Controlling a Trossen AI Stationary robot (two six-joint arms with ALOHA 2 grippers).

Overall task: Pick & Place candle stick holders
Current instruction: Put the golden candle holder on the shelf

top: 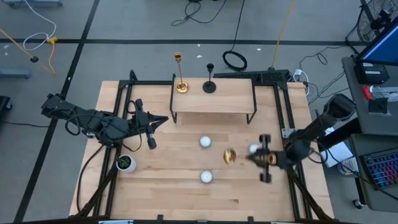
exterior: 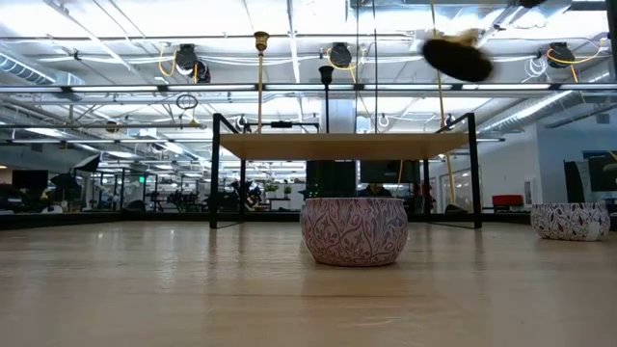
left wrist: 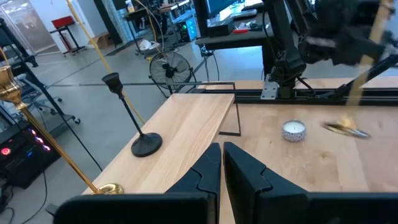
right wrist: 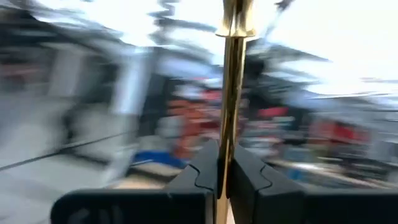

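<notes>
I work over a light wooden table (top: 180, 186) framed by black rails, standing on a grey floor with taped lines and loose cables. In the low view the room beyond is an open hall with ceiling light strips. A small wooden shelf (top: 214, 102) on thin black legs stands at the far middle of the table.

On the shelf stand two holders: the tall gold candlestick (top: 180, 74) at its left and the shorter black candlestick (top: 209, 78) just to its right, both upright and apart from each other.

A small white pot (top: 126, 163) holding a green plant sits near the table's left edge. Three white candles lie in the open middle; the nearest one (top: 206, 177) shows in the low view as a patterned round cup (exterior: 353, 230).

My right gripper (top: 268, 159) is at the right of the table, its fingers clenched on the stem of the second gold candlestick (top: 231, 155), which is lifted clear and tilted, base toward the centre.

My left gripper (top: 149, 127) hovers left of centre, in front of the shelf, fingers pressed together and holding nothing.
</notes>
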